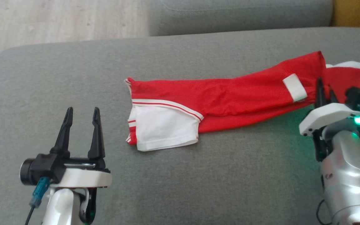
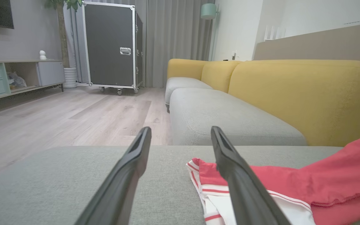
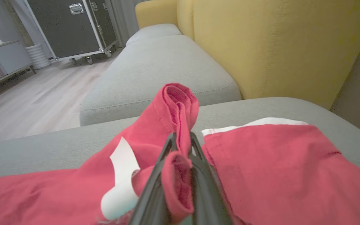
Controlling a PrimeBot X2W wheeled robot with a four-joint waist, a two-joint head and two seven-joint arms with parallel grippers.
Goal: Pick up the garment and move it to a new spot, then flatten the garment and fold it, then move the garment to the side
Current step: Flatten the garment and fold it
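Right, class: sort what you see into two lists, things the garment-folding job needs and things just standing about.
Job: red and white garment; grey cushion under it; right pincer, shut on a garment fold; left pincer, open, off the garment.
Standing about: black wheeled case; yellow backrest; shelf unit.

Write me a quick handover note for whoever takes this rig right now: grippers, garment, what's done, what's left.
Left gripper: open, empty, over the cushion to the left of the garment.
Right gripper: fingers shut on a bunched red fold partway along the garment.
Garment: stretched across the grey cushion, white part at its left end.
Done: grasp made.
Left: finish folding it, set it aside.
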